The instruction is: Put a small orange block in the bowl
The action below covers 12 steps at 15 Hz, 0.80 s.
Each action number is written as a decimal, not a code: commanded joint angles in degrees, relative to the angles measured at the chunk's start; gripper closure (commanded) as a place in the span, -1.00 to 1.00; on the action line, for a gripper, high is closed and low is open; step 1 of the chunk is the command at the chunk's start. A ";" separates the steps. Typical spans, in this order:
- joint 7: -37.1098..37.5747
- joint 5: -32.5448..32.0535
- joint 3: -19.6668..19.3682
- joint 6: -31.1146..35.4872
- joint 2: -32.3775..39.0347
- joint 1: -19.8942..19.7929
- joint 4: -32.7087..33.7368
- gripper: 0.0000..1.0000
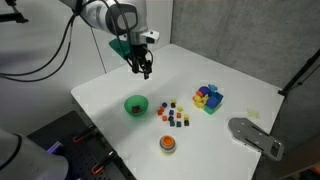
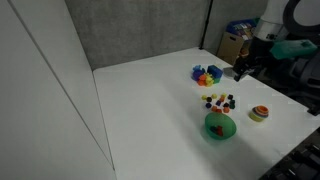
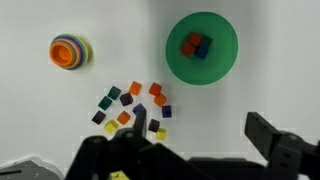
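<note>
The bright green bowl (image 3: 224,66) holds a few orange and blue blocks (image 3: 201,51); it shows in both exterior views (image 1: 136,105) (image 2: 220,126). Several tiny loose cubes (image 3: 135,108), some of them orange (image 3: 136,88), lie beside the bowl, seen also in both exterior views (image 1: 175,115) (image 2: 220,101). My gripper (image 3: 200,135) is open and empty. It hangs well above the table, apart from the bowl and the cubes (image 1: 145,68) (image 2: 243,70).
An orange round cup with coloured rings (image 3: 69,51) (image 1: 167,144) (image 2: 260,113) stands near the cubes. A cluster of big colourful blocks (image 1: 208,98) (image 2: 207,74) sits further off. A grey metal fixture (image 1: 255,137) lies at the table's corner.
</note>
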 commanded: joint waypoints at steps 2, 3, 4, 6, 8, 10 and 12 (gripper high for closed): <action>-5.00 -0.57 0.22 -6.21 -6.90 -2.58 -1.07 -1.00; -6.39 -0.43 0.06 -7.29 -8.48 -3.01 -1.27 -1.00; -7.62 -0.45 -0.07 -8.47 -9.96 -3.40 -1.40 -1.00; -9.53 -0.53 -0.27 -10.72 -12.54 -4.15 -1.41 -1.00; -10.58 -0.97 -0.32 -12.41 -14.90 -4.82 -1.44 -1.00; -11.45 -1.08 -0.30 -14.32 -16.84 -5.33 -1.27 -1.00; -11.74 -1.70 -0.21 -15.45 -18.69 -5.76 -1.46 -1.00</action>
